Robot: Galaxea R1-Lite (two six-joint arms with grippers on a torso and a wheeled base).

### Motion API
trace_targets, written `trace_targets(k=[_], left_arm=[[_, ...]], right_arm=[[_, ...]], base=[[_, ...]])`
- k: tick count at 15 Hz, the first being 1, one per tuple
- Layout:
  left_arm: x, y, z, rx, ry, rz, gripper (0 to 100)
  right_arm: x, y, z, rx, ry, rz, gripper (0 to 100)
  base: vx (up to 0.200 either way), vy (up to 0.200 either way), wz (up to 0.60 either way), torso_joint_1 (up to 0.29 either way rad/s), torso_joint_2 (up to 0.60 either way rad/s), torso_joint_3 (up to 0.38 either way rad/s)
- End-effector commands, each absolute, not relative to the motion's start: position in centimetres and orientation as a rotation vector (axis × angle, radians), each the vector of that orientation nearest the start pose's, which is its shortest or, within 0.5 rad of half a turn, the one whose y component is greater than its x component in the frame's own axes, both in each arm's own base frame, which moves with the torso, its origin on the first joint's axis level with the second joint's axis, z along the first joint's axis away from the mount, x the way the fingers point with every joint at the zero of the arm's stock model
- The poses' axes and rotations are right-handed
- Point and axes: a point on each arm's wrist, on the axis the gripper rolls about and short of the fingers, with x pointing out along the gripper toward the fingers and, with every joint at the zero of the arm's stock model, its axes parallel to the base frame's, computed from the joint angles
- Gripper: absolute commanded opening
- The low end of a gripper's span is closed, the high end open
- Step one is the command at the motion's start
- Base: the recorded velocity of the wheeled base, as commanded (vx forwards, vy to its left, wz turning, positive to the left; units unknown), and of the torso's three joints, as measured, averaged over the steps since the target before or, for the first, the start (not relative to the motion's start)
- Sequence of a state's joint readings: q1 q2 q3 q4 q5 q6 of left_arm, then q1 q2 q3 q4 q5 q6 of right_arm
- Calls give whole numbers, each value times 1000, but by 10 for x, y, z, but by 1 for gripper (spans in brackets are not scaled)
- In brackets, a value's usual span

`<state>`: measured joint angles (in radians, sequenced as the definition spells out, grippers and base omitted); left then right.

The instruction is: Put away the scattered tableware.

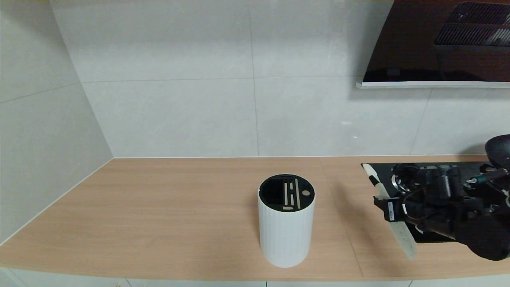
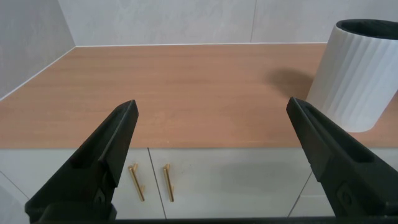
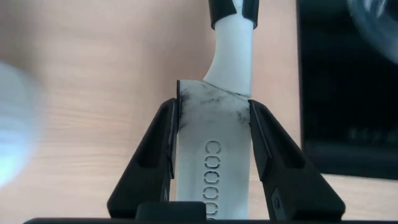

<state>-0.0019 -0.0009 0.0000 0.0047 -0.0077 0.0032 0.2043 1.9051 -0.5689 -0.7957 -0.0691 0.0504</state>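
Knife transfer, risks read from the left. Left tool hangs spread open off the worktop's front edge. Holder, near the front edge, has narrow slots: a misaligned blade could tip it. Right tool, toward the right edge, clamps the blade; it may slip. Slot depth unseen.

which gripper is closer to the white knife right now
Right. The right gripper is shut on the knife by its blade, at the cooktop's edge. The left gripper hangs open off the counter's front edge, away from the knife.
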Motion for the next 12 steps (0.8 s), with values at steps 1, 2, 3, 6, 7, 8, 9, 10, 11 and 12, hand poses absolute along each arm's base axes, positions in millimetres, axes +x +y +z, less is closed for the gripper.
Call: trace_targets(k=[1,2,3,6,7,8,9,10,11,12], left_arm=[[-23,0,75,3,5,-11,100],[-23,0,75,9,3,-9,100],[-23,0,75,12,3,-11,100],[-27,-2,88,15,-42,-87,100],[-33,-4,108,20,-81,-197,100],[-36,-6,125,21,-78,-282,100],[-33,-8,168,16,-41,-391,100],[-16,-9,204,6,4,-457,100],[12,-11,228,-15,87,-523,100],[41,-12,236,-33,174,-560,100]], right_arm=[[262,70,121,-15,406,202,0],[251,75,129,-17,377,232,0],[245,79,135,-19,355,251,0],[240,85,159,-8,263,284,0],[242,87,168,-1,228,290,0],[246,89,175,4,201,292,0],[253,97,187,10,167,313,0],[257,106,198,11,150,340,0],[259,119,206,13,134,379,0],[260,130,211,13,124,408,0]], base=[[0,0,0,0,0,0],[0,0,0,0,0,0],[0,0,0,0,0,0],[0,0,0,0,0,0],[0,0,0,0,0,0],[0,0,0,0,0,0],[0,0,0,0,0,0],[0,0,0,0,0,0],[0,0,0,0,0,0],[0,0,0,0,0,0]])
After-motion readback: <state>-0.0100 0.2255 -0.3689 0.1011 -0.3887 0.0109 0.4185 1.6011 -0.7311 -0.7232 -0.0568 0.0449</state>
